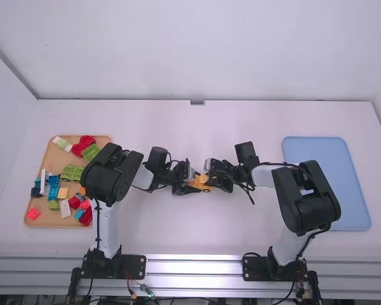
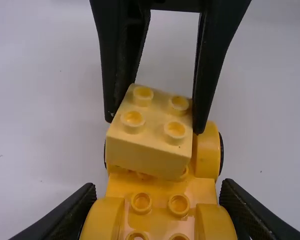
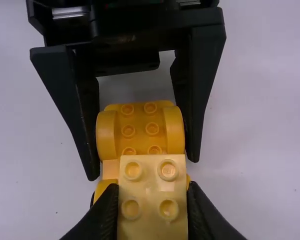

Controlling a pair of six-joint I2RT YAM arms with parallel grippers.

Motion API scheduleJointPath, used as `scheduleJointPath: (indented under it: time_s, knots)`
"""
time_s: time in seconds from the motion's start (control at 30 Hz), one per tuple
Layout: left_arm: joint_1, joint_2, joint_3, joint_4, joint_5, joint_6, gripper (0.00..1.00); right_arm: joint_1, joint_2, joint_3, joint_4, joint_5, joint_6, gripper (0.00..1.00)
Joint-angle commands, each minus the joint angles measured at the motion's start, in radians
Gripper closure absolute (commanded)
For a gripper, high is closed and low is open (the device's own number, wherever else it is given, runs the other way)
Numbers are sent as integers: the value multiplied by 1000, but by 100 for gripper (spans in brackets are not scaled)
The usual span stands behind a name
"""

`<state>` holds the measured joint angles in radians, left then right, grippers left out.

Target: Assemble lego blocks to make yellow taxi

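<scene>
- The left gripper [image 1: 195, 183] has its fingers parted to the width of the orange-yellow car base [image 2: 159, 187], one on each side, pressed against the wheel arches at one end.
- The right gripper [image 1: 211, 176] has its fingers a block's width apart, gripping the pale yellow block [image 3: 153, 187] by two opposite sides, studs facing up.
- That block sits above the other end of the base, between its arches and a little askew; it seems to be at the studs, though I can't tell if it touches or is pressed home.
- A black wheel [image 2: 221, 154] shows beside that same end.
- The two grippers face each other near the middle of the white table [image 1: 178, 235].
- Over on the left stands the wooden tray [image 1: 47, 168], holding red, green, blue, white and yellow pieces, among them a green block [image 1: 90, 152] and a red block [image 1: 33, 213]; the left arm passes over its inner edge.
- On the right lies the blue tray [image 1: 330, 152], partly behind the right arm.
</scene>
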<state>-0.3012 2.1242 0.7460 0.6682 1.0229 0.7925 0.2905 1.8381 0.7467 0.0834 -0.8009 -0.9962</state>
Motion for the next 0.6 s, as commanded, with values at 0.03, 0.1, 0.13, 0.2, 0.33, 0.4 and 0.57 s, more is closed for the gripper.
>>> scheduleJointPath:
  time_s: [0.03, 0.1, 0.13, 0.2, 0.33, 0.4, 0.57]
  knots:
    - [-8, 9, -15, -5, 12, -3, 51, -3, 2, -8, -18, 10, 5, 80]
    - [-8, 9, -15, -5, 12, -3, 51, -3, 2, -8, -21, 10, 6, 80]
    - [-8, 9, -15, -5, 13, -3, 51, -3, 2, -8, -28, 10, 4, 80]
    - [-8, 9, -15, -5, 12, -3, 51, 1, 2, -8, -39, 15, -7, 80]
    - [-8, 9, -15, -4, 11, -3, 52, 3, 2, -8, -38, 17, -3, 77]
    - [-8, 9, -15, -5, 11, -3, 52, -5, 0, -8, -39, 18, -2, 77]
    - [-8, 9, -15, -5, 12, -3, 51, -17, 0, -8, -46, 17, -2, 75]
